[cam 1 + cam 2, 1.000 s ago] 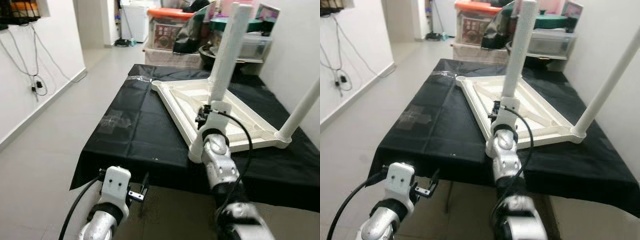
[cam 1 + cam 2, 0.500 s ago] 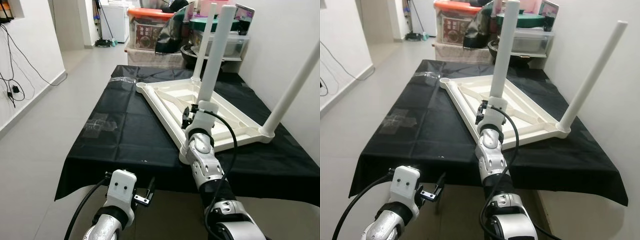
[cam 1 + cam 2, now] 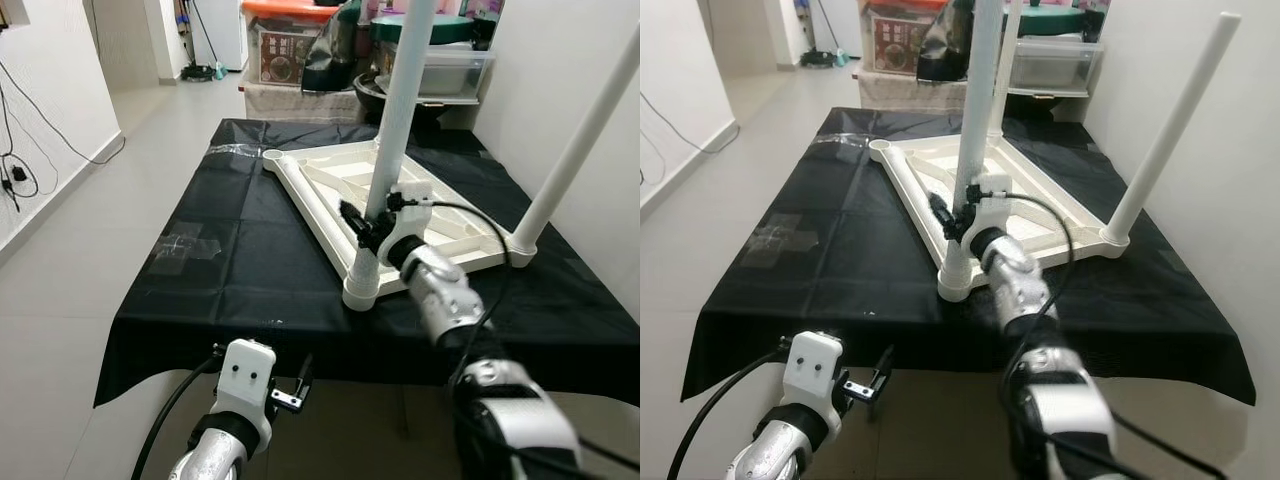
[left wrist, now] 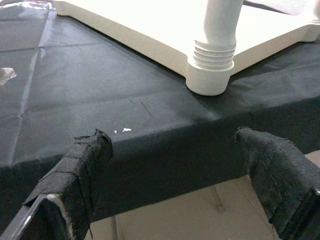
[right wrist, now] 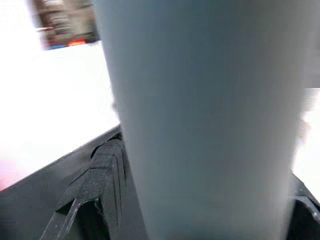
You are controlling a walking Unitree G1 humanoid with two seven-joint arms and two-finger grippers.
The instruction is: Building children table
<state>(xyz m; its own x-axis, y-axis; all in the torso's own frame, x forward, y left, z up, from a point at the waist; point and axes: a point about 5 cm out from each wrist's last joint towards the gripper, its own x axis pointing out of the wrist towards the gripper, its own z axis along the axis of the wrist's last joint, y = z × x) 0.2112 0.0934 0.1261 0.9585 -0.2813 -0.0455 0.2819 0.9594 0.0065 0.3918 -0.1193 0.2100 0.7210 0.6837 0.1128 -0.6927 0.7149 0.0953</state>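
While the white children's table top (image 3: 330, 190) is lying upside down on the black cloth (image 3: 250, 260) of a bigger table, the right gripper (image 3: 368, 232) is closing its fingers around the near leg (image 3: 392, 130), just above the corner socket. This leg is standing upright at the near corner. Another leg (image 3: 575, 150) is rising from the right corner. The left gripper (image 4: 175, 195) is held level in front of the bigger table's near edge, its two fingers standing wide apart and holding nothing.
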